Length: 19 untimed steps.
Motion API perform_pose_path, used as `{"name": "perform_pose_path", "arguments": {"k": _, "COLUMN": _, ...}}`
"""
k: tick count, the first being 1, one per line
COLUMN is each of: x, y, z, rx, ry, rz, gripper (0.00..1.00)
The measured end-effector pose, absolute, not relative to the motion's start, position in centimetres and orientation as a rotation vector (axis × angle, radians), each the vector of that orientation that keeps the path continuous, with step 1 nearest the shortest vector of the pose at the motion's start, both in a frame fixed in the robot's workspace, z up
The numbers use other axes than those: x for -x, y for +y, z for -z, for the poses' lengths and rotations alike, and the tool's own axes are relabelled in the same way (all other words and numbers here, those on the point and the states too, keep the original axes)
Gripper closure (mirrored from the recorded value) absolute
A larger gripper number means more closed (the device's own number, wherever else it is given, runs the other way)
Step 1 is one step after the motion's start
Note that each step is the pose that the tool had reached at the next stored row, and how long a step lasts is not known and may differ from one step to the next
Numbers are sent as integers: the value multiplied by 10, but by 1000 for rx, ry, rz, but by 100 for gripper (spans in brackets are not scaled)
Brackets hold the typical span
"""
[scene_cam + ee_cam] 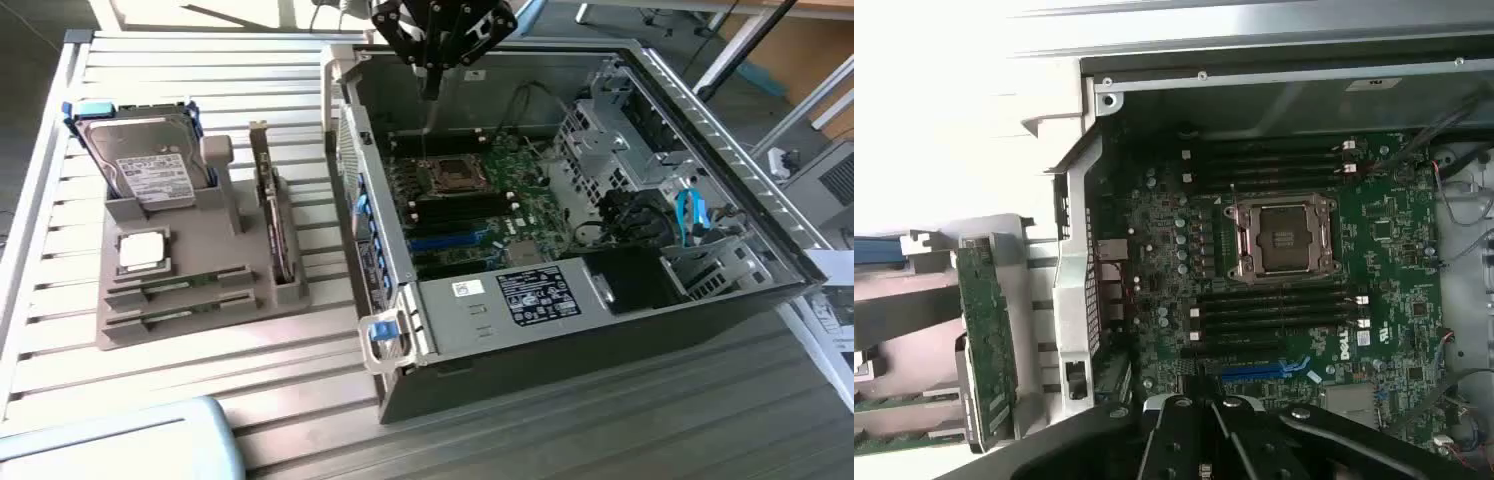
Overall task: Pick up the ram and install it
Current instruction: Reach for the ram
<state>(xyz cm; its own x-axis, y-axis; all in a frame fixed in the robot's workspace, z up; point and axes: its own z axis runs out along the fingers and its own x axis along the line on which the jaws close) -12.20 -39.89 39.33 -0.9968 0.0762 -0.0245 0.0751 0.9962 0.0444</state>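
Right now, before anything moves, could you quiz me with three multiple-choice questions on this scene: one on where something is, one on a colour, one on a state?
1. Where is the hand?
A. Above the computer case
B. Down on the floor
C. Inside a drawer

2. What colour is the motherboard?
A. Red
B. Green
C. White

3. What state is the computer case in?
A. Shut on all sides
B. Wrapped in plastic
C. Open, its inside showing

Answers:
1 A: the exterior view shows the hand hanging over the far edge of the case.
2 B: the board is green in both views.
3 C: the motherboard lies in plain sight inside the case walls.
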Motion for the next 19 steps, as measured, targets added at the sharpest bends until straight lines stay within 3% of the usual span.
{"name": "perform_pose_path", "arguments": {"k": 19, "x": 226, "y": -398, "z": -391, "rx": -118, "ry": 3112, "rz": -68, "gripper": 89}}
